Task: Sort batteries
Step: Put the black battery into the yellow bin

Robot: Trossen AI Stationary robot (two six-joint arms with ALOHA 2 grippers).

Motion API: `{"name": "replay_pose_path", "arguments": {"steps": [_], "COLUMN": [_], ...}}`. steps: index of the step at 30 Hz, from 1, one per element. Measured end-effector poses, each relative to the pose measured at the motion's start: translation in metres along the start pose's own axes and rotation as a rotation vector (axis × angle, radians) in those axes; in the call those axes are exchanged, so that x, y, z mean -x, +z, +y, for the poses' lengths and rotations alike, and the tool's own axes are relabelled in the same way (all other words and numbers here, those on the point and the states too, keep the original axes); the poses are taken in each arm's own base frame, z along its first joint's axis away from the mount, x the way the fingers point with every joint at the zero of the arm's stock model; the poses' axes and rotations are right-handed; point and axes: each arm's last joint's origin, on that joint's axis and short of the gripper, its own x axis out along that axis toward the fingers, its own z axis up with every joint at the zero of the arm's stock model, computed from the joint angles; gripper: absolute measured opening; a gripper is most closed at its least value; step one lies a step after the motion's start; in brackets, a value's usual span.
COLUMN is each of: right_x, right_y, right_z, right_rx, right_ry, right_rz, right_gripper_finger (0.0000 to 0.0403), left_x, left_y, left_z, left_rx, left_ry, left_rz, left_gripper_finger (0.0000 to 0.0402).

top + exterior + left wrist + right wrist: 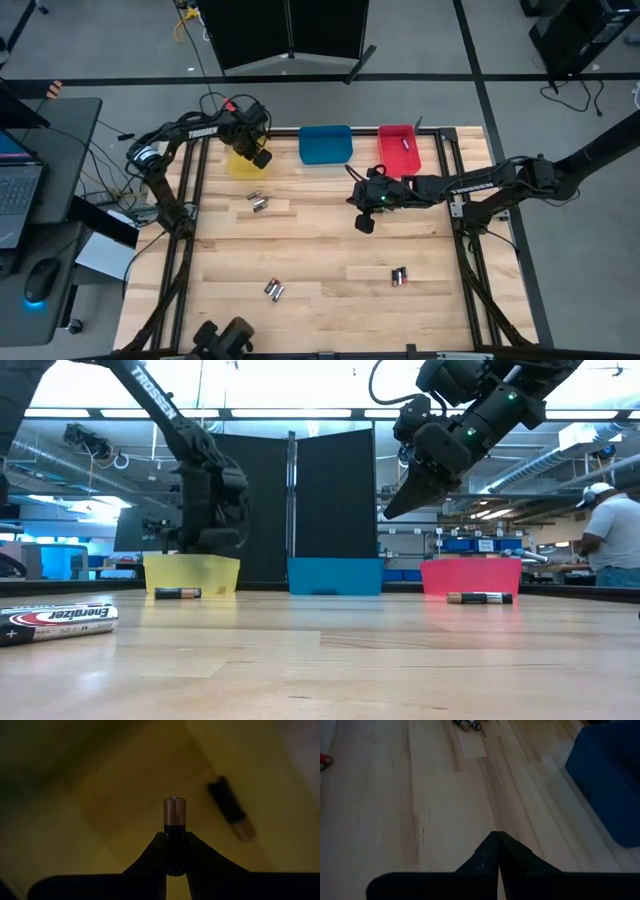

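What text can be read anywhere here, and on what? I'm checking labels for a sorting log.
"Energizer": on the battery lying nearest in the low view; the small print beside it is too small to read.
"TROSSEN": on the left arm in the low view.
Lettering on the right arm in the high view: too small to read.
Other batteries' labels: unreadable.

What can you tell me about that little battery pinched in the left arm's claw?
The small cylindrical battery has a copper-coloured top band and a black body, with a metallic-looking end cap. It stands upright between the left gripper's two dark fingers, which clamp its lower body. It hangs over the yellow plastic bin, where another similar battery lies.
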Motion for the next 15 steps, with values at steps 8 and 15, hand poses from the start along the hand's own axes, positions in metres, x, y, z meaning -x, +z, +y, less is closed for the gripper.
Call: {"name": "replay_pose_path", "arguments": {"steps": [8,15], "right_x": [0.0,0.0], "right_y": [0.0,0.0], "right_z": [0.0,0.0], "right_rx": [0.0,0.0], "right_ry": [0.0,0.0], "right_rz": [0.0,0.0], "right_gripper_finger": [0.0019,0.0018], "left_x": [-0.015,-0.011], "left_y": [0.003,0.005], "left_z": [-0.001,-0.001], "left_rx": [-0.02,-0.02], "left_ry": [-0.002,-0.002], "left_rz": [0.018,0.006], "left_gripper_finger": [0.0044,0.0107]}}
